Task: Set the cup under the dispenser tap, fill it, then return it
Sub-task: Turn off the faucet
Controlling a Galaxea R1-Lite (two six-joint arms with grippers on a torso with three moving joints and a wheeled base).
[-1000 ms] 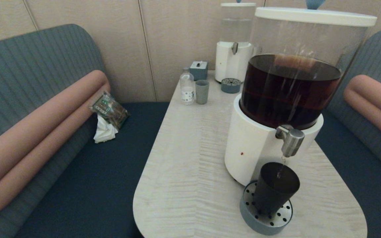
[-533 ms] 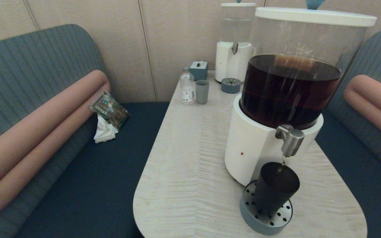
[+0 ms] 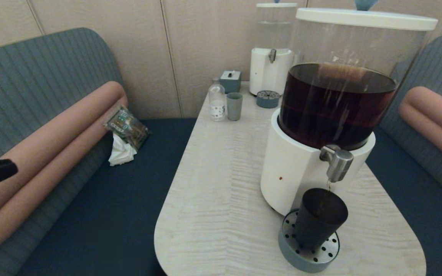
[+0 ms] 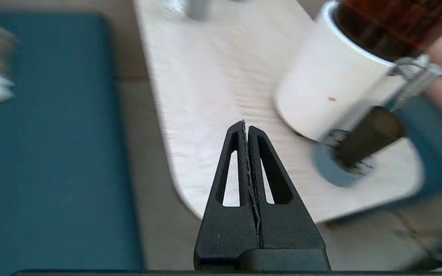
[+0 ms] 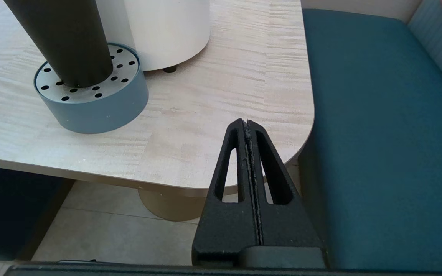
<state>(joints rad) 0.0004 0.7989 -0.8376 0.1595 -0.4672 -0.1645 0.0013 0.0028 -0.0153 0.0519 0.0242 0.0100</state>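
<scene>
The matte black tapered cup [image 3: 319, 218] stands upright on the round grey-blue perforated drip tray [image 3: 308, 257] at the near end of the pale wood tabletop [image 3: 221, 199], directly beneath the chunky brushed-silver tap [image 3: 337, 161] of the big white-based dispenser of dark brown liquid [image 3: 336, 103]. A thin thread of liquid seems to run from the spout into its mouth.

The left gripper [image 4: 246, 128], fingers pressed together and empty, hangs off to the left over the blue bench seat [image 3: 102, 214], well apart from the cup. The right gripper [image 5: 246, 124], fingers likewise together, is parked low beside the table's near right corner.

To do the next part well, I'd say the left fingers must part before nearing the cup, come in level at mid-height, and stay clear of the spout above. The cup is handleless and smooth-sided, narrower at the foot, so a firm squeeze and an upright carry matter once it's full.
</scene>
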